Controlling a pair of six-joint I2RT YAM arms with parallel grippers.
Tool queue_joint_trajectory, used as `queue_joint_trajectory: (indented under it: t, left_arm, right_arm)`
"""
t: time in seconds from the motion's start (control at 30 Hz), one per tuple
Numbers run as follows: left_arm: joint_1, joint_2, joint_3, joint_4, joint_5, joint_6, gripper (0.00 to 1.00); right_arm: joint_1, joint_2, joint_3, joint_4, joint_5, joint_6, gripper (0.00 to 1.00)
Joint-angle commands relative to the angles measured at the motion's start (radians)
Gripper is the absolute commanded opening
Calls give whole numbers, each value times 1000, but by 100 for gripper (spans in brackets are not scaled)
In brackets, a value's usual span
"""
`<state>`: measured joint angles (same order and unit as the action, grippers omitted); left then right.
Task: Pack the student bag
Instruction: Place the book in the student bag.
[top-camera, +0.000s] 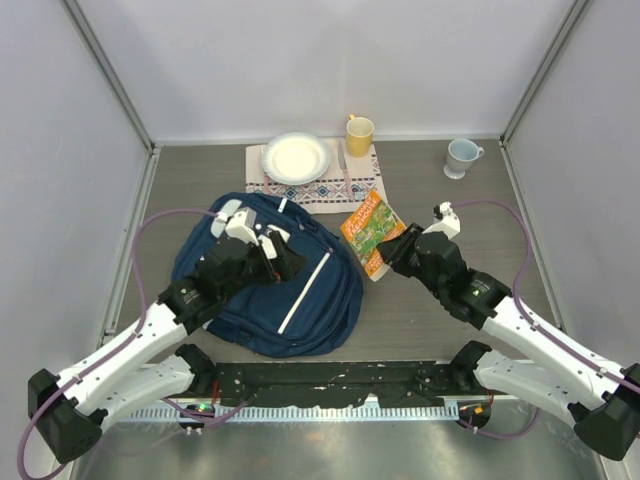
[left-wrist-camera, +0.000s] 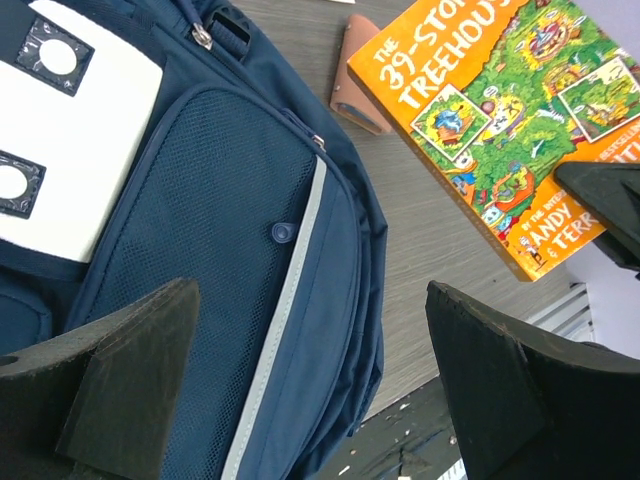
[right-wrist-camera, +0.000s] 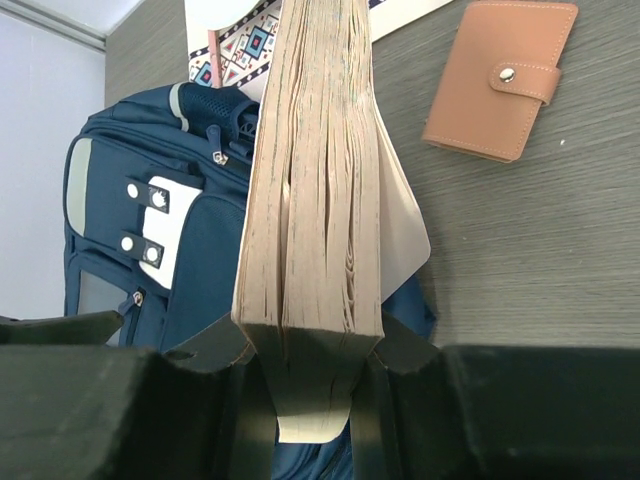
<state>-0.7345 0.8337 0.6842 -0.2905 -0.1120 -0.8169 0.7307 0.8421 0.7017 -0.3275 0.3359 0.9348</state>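
The student bag (top-camera: 300, 295) is a navy backpack lying flat on the table, with a pale stripe and a white buckle patch. It also shows in the left wrist view (left-wrist-camera: 210, 240) and the right wrist view (right-wrist-camera: 150, 250). My left gripper (top-camera: 283, 255) hovers open and empty over the bag's front pocket (left-wrist-camera: 315, 390). My right gripper (top-camera: 392, 252) is shut on the lower end of an orange "Treehouse" paperback book (top-camera: 372, 228) and holds it on edge just right of the bag. The jaws (right-wrist-camera: 312, 370) clamp its page block (right-wrist-camera: 315, 200). The book's cover shows in the left wrist view (left-wrist-camera: 500, 110).
A brown snap wallet (right-wrist-camera: 500, 80) lies on the table beyond the book, also in the left wrist view (left-wrist-camera: 355, 95). A patterned placemat (top-camera: 325, 190) holds a white plate (top-camera: 296, 158). A yellow cup (top-camera: 359, 133) and a grey mug (top-camera: 461, 156) stand at the back.
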Motion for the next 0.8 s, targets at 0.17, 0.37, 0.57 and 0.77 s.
queue_joint_trajectory:
  t: [0.17, 0.37, 0.57, 0.77]
  left_arm:
    - [-77, 13, 32, -45, -101, 35, 99]
    - [-173, 60, 72, -79, -176, 65, 100]
    - [-315, 146, 144, -174, -319, 108, 100]
    - [-456, 246, 224, -243, -413, 154, 100]
  right_arm:
    - [-4, 29, 165, -90, 132, -66, 1]
    - [-4, 38, 167, -122, 161, -88, 1]
    - [-4, -44, 174, -226, 284, -93, 1]
    - [-10, -133, 208, -346, 423, -83, 1]
